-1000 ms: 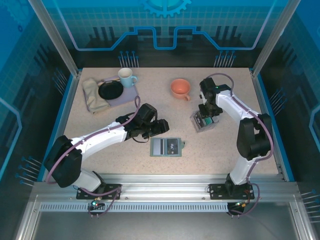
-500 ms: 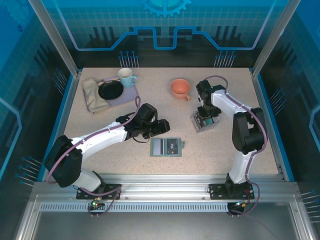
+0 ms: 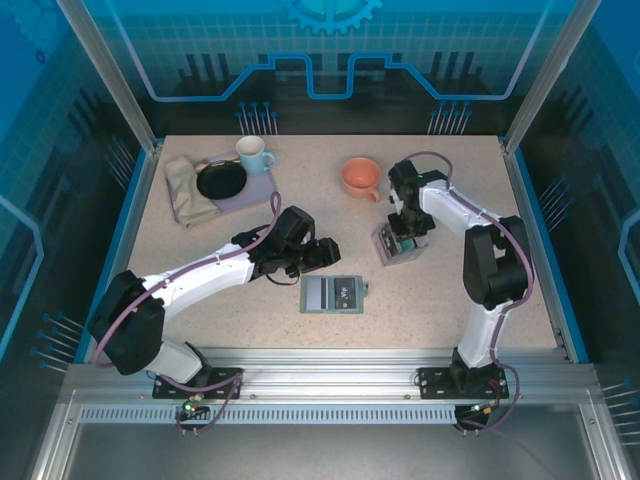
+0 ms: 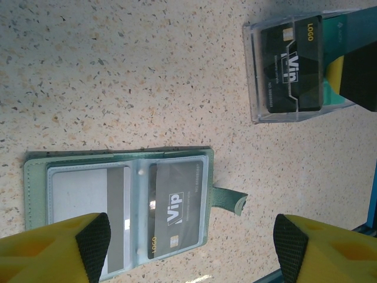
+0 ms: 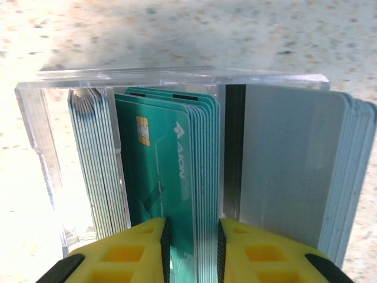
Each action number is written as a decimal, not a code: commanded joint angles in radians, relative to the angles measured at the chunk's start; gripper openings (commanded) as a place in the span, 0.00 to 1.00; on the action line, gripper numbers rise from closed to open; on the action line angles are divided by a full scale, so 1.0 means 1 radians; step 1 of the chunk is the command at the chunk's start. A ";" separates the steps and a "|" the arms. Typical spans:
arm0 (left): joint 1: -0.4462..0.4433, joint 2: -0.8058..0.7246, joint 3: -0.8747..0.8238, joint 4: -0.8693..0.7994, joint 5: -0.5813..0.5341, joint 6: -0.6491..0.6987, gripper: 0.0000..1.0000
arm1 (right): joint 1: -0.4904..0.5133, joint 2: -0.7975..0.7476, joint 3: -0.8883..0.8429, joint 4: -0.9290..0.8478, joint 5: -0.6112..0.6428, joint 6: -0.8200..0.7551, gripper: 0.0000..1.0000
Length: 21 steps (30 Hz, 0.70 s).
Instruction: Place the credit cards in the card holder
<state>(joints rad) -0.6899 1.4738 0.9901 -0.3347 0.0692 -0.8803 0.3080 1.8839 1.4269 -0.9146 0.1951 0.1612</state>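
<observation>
Right gripper (image 5: pixel 192 250) narrows onto teal credit cards (image 5: pixel 171 171) in clear box (image 5: pixel 41 135), pinching them; pickup starting. Left gripper (image 4: pixel 191 247) spread.

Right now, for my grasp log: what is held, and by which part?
The right fingers pinch the teal-green cards by the edge nearest the wrist; the left fingers hold nothing.

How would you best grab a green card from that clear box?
By the exposed upper edge, from the open side of the box, pinching the flat faces: the green cards stand on edge between other stacks, walled in elsewhere. The right pincer straddles them.
</observation>
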 commanded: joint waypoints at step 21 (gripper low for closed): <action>0.003 0.011 -0.018 -0.005 0.024 0.023 0.77 | 0.190 0.003 0.036 -0.063 0.188 0.026 0.37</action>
<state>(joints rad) -0.6899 1.4738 0.9901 -0.3351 0.0761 -0.8803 0.4755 1.8812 1.4342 -0.9470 0.3473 0.2039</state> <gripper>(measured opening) 0.772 0.376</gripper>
